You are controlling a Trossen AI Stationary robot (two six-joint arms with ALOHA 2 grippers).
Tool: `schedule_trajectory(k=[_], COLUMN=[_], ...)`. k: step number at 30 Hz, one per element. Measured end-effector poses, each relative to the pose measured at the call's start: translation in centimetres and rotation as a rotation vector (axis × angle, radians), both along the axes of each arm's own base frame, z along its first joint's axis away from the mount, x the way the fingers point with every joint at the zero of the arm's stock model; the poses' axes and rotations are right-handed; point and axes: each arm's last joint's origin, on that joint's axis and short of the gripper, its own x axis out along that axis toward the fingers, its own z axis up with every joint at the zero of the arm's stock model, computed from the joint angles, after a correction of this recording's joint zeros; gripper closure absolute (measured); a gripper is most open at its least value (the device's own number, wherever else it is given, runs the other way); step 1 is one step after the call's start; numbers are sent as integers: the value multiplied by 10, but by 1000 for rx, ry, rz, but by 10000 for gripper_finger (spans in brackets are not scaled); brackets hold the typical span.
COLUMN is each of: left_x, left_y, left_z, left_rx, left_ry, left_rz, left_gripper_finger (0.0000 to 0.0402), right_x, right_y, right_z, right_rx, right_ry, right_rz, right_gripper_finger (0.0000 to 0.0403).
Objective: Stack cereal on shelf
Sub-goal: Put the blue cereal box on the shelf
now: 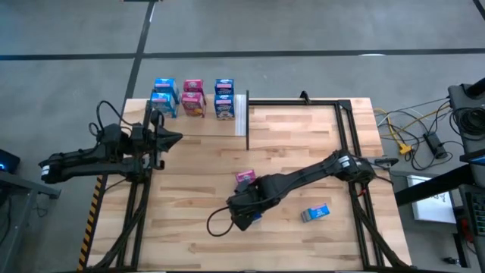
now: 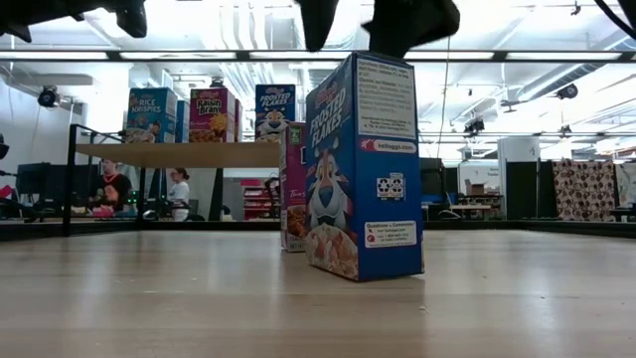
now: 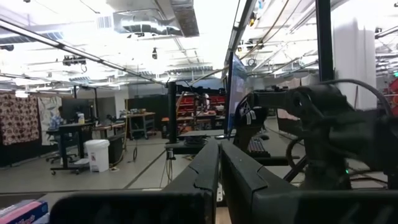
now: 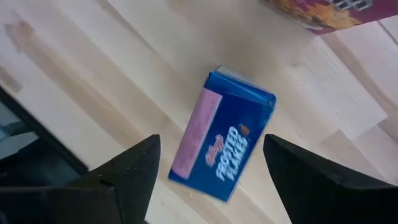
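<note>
Box (image 4: 224,144), blue, stands upright directly under right gripper (image 4: 211,168), jaws spread clear either side; shelf (image 1: 198,121) lies far-left, nearer left arm.

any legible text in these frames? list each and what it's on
"FROSTED FLAKES", "kelloggs.com": near blue box, low view.
"FROSTED FLAKES": blue box below the right gripper, its fingers open.
"RICE KRISPIES": blue box on shelf.
"RAISIN BRAN": pink box on shelf.
"FROSTED FLAKES": third shelf box.
Side-panel fine print and the high view's boxes: too small to read.
</note>
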Motion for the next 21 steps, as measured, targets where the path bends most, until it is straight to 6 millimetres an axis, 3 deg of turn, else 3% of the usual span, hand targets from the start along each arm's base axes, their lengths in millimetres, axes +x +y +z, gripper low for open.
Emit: schedule_trajectory(k=[7, 16, 21], left_x=[-1, -2, -3], left_y=[0, 0, -1], left_z=[2, 5, 6], left_rx=[18, 54, 72], left_ry=[-16, -23, -29], left_rz=[6, 19, 26], left_gripper_finger=[401, 401, 401], right_x=[7, 8, 9], right_y=[2, -3, -5], right_z=[-19, -20, -20], right_rx=[-5, -5, 4], right_ry=[48, 57, 57], right_rz=[4, 3, 16], right_gripper_finger=[145, 210, 219])
